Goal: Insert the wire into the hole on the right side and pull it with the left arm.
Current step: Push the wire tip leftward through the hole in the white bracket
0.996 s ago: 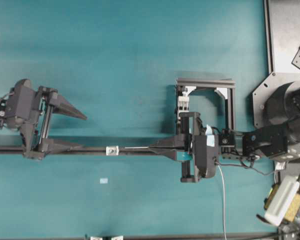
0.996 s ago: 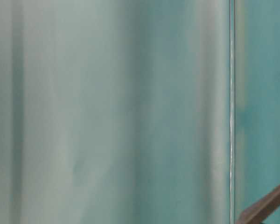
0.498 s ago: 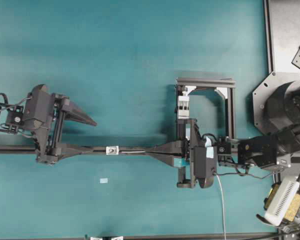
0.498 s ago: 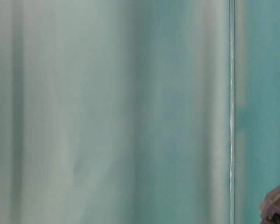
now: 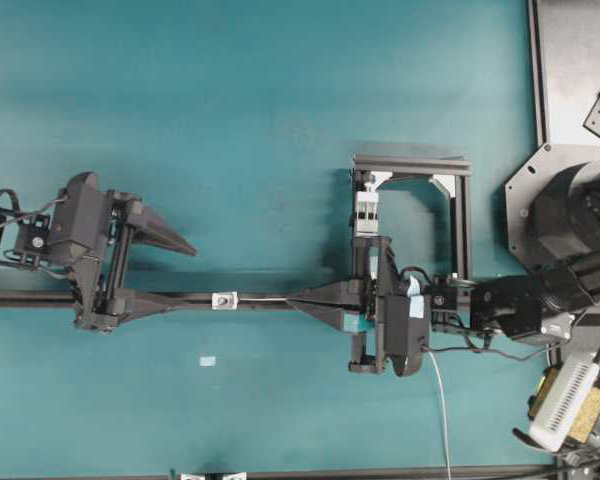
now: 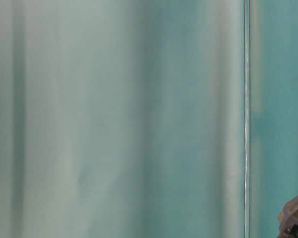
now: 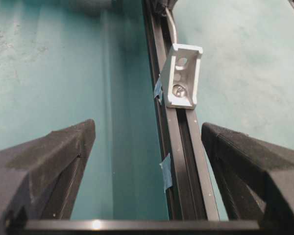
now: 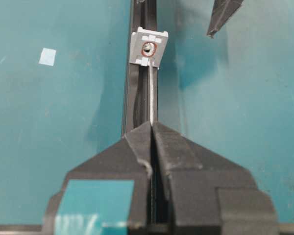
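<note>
Both arms have closed in on the bracket (image 5: 224,299) since a second ago. The right end effector (image 8: 152,128) is clenched on the wire (image 8: 151,93), lying along the rail, tip touching the hole (image 8: 147,48). The left end effector (image 5: 185,272) waits spread just beyond the bracket.

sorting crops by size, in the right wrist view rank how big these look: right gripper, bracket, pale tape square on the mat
1. right gripper, nearest the camera, which inflates it
2. bracket
3. tape square, much smaller than the bracket
</note>
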Controlling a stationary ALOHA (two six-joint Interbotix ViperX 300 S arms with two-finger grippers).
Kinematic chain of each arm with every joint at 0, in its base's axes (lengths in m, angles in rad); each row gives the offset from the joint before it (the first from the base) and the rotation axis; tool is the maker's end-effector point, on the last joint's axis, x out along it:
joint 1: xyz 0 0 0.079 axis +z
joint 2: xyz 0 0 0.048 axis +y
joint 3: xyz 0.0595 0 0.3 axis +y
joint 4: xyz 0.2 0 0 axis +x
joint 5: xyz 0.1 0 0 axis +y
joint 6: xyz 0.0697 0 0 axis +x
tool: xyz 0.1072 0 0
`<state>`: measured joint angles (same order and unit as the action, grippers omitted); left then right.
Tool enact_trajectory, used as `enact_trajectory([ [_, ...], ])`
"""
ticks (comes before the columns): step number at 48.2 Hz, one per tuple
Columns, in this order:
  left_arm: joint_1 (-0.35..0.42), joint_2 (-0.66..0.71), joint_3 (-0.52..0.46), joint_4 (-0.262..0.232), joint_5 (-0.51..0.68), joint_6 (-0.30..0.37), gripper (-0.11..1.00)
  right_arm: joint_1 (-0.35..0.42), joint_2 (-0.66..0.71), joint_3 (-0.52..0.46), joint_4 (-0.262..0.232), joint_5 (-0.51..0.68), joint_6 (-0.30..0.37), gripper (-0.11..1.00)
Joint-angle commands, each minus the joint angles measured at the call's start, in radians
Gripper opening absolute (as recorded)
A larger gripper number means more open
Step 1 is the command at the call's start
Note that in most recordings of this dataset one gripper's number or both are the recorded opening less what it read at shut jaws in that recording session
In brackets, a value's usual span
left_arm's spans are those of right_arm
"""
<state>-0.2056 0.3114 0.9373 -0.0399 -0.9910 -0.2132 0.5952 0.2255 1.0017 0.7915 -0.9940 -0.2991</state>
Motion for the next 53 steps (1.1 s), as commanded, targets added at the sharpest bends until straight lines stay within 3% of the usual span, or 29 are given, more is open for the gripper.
enact_trajectory([
  [1,-0.005,-0.015,-0.011,-0.003,-0.011,0.0,0.78,0.005,-0.009,-0.011,0.002,-0.017,0.0,0.01],
  [53,-0.029,-0.014,-0.023,-0.003,-0.011,0.0,0.78,0.012,-0.005,-0.017,-0.005,-0.034,0.002,0.01],
])
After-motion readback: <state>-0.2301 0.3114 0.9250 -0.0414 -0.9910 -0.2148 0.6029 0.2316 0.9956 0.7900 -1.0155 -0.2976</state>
